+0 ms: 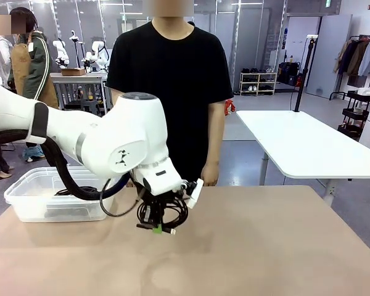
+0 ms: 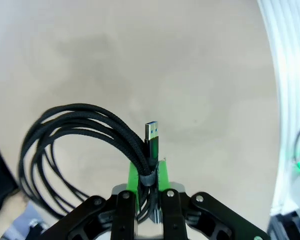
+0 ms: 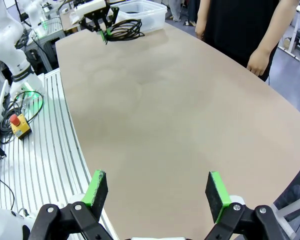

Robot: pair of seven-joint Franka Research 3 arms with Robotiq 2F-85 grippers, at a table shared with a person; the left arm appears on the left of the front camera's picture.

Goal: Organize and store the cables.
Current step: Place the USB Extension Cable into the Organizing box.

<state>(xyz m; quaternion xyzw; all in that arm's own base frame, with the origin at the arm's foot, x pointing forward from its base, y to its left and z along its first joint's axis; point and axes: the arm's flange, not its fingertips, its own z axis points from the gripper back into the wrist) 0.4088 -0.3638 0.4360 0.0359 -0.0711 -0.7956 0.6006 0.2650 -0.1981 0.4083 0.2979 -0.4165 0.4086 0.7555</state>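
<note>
Bright even overhead light, soft shadows; wrist views bowed at edges.

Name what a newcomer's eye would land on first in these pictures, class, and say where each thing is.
First, the left gripper, its jaws shut on a coiled black cable held above the middle of the tan table, a USB plug sticking up. Behind stands a person in black, and a clear plastic bin sits at the table's left end.

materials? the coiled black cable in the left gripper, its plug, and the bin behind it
Coiled black cable: looks like a braided fabric jacket, matte, with a woven texture showing. Its silver USB plug: shiny metal shell on a dark, likely plastic, housing. Clear storage bin: translucent plastic, slightly glossy, contents showing through.
</note>
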